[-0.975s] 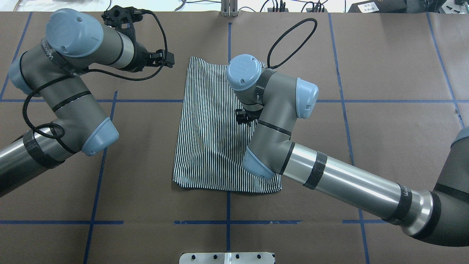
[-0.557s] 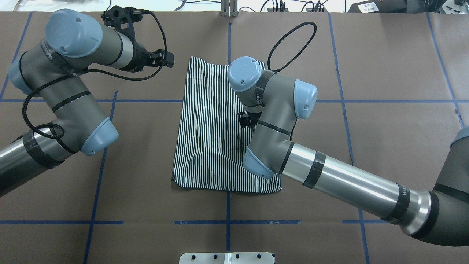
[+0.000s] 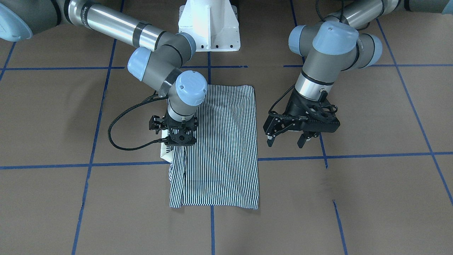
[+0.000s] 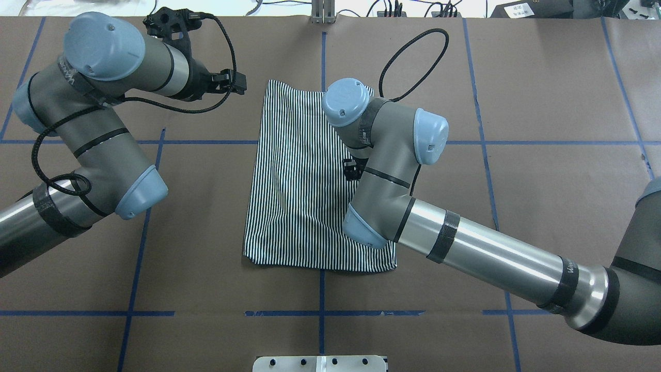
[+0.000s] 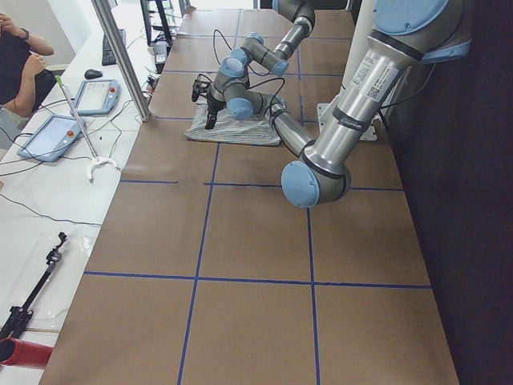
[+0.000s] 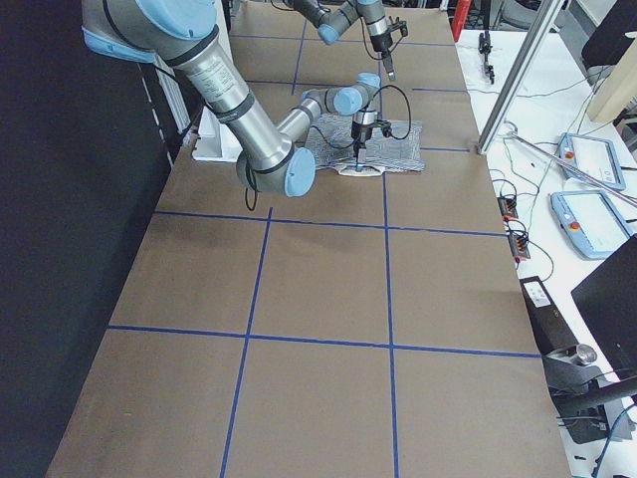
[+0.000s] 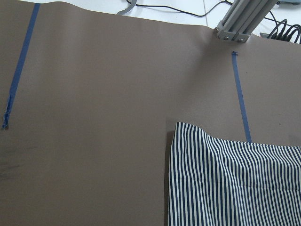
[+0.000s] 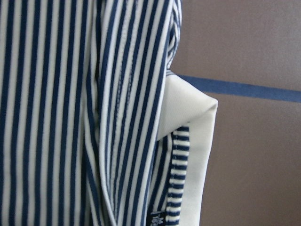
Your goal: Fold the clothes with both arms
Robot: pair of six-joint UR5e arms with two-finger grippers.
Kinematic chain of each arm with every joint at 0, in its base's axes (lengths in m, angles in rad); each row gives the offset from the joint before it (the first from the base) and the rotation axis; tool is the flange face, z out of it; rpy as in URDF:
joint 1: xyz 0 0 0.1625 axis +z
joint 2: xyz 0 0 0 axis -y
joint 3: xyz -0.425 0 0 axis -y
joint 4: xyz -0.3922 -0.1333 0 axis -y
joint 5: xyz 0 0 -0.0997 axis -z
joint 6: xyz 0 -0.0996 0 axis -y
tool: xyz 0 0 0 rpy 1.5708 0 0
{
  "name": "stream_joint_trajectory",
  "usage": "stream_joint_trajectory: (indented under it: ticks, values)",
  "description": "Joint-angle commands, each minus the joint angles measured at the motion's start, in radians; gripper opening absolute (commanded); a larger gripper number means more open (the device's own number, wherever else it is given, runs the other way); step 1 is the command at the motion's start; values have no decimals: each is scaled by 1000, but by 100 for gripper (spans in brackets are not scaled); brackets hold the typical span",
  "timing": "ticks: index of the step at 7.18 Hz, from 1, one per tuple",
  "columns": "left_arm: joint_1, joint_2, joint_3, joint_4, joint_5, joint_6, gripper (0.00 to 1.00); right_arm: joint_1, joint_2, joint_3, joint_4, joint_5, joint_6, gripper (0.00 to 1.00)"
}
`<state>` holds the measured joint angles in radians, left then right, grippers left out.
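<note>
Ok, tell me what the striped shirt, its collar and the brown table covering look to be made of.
Striped polo shirt: soft woven or knit fabric, perhaps cotton, matte; it lies limp with gentle creases. Collar: cream-white cloth, finely textured, matte, folded to a crisp corner. Table covering: looks like brown paper, matte, thin wavy far edge; not certain.

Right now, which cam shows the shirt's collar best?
Right wrist-mounted: the cream collar is close up, poking past the striped fold. Front-facing shows only a small white patch by the right gripper. Overhead hides it under the right arm. Left wrist sees only stripes. Side views: too small.
</note>
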<state>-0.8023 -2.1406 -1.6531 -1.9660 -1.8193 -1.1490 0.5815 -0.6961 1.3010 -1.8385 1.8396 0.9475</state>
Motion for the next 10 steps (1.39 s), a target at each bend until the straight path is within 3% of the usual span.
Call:
stream_joint_trajectory:
  ticks: [1, 6, 9, 10]
  values:
    - [0, -4, -1, -1, 0, -2, 100, 17, 1, 1, -40, 0, -32, 100]
    - [2, -16, -4, 1, 0, -6, 100, 69, -45, 18, -119, -34, -81, 100]
    - [0, -12, -2, 2, -21, -6, 100, 118, 48, 82, -97, -7, -99, 100]
    - [-1, -6, -4, 2, -59, -26, 100, 136, 18, 190, -87, 62, -98, 100]
